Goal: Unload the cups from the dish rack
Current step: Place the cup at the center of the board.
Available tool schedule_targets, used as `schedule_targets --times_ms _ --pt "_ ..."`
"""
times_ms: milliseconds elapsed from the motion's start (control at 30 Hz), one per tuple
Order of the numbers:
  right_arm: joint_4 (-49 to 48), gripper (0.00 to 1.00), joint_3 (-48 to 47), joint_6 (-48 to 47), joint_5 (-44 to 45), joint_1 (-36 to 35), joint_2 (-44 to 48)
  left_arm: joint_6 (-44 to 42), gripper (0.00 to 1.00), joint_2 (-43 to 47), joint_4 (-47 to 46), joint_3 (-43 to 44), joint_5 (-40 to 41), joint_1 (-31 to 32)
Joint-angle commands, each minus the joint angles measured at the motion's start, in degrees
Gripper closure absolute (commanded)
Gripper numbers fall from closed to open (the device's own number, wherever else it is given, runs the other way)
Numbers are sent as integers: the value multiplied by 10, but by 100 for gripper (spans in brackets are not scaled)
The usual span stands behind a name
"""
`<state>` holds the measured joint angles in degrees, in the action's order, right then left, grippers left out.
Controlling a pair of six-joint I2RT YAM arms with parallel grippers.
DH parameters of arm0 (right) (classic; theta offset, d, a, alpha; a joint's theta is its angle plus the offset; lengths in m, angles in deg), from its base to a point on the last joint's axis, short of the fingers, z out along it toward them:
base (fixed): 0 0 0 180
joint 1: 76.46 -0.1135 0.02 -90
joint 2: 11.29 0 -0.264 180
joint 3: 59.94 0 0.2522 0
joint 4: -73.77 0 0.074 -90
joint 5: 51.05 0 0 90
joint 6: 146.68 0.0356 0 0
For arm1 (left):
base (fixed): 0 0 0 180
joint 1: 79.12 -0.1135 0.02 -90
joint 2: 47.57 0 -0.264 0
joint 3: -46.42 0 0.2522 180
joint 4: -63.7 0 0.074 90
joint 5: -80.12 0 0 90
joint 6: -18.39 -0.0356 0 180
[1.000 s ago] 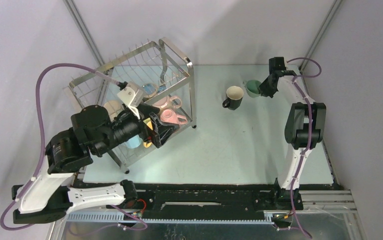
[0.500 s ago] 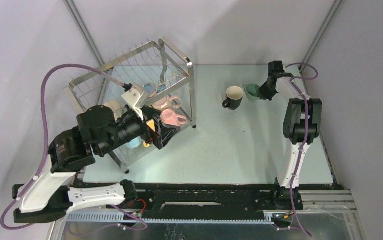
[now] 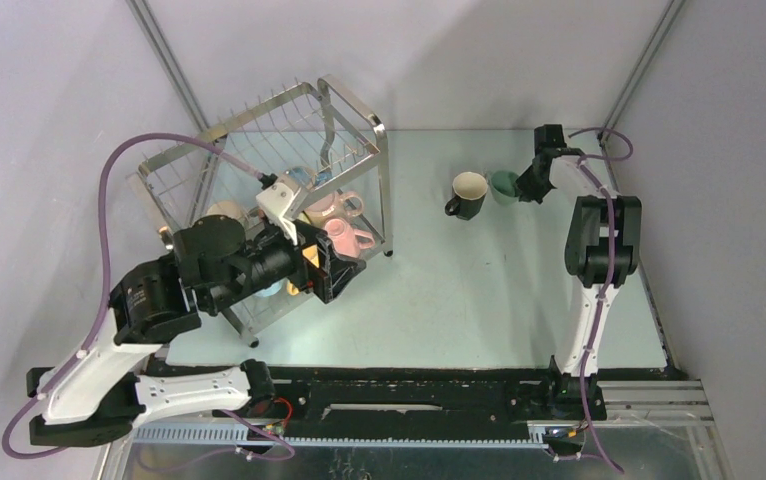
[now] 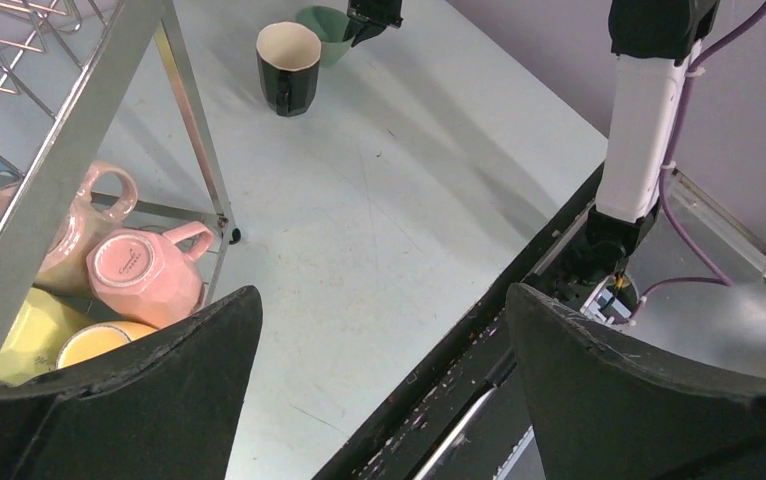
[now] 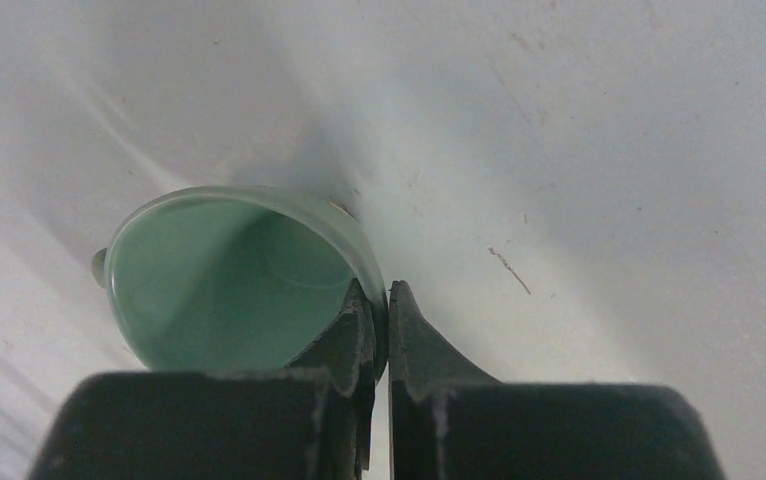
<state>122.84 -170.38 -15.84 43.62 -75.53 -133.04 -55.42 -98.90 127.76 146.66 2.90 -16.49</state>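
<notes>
**Setting down the green mug**

The right gripper pinches the rim of the shiny green mug on the pale table; next it should let go. The left gripper, wide open and empty, hangs by a pink mug in the steel wire rack.

table | on it: dish rack, black cup, green cup

One mug sits at the right gripper, a second mug just left; the dish rack stands left of the left gripper.
</notes>
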Motion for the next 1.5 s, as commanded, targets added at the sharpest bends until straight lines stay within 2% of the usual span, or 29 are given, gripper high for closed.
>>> schedule_targets --times_ms 0,167,433,700,967,1300,1467 --pt "-16 94 -4 -10 16 -8 -8 19 0 14 -21 -18 -2 -1" --pt "-10 74 -13 -15 20 -15 -7 25 0 19 -24 -28 -4 -1" --pt "1 50 -23 -26 21 -25 0 30 0 19 -19 -33 -4 -1" --pt "6 26 -4 -22 19 -18 55 28 0 22 -20 -34 -5 -1" --pt "15 15 40 -16 9 -16 142 23 0 27 -20 -37 -8 -1" --pt "-7 11 262 4 -6 -40 382 23 0 34 -21 -49 -11 -1" --pt "29 10 322 -5 -3 -79 484 33 0 38 -24 -70 26 -1"
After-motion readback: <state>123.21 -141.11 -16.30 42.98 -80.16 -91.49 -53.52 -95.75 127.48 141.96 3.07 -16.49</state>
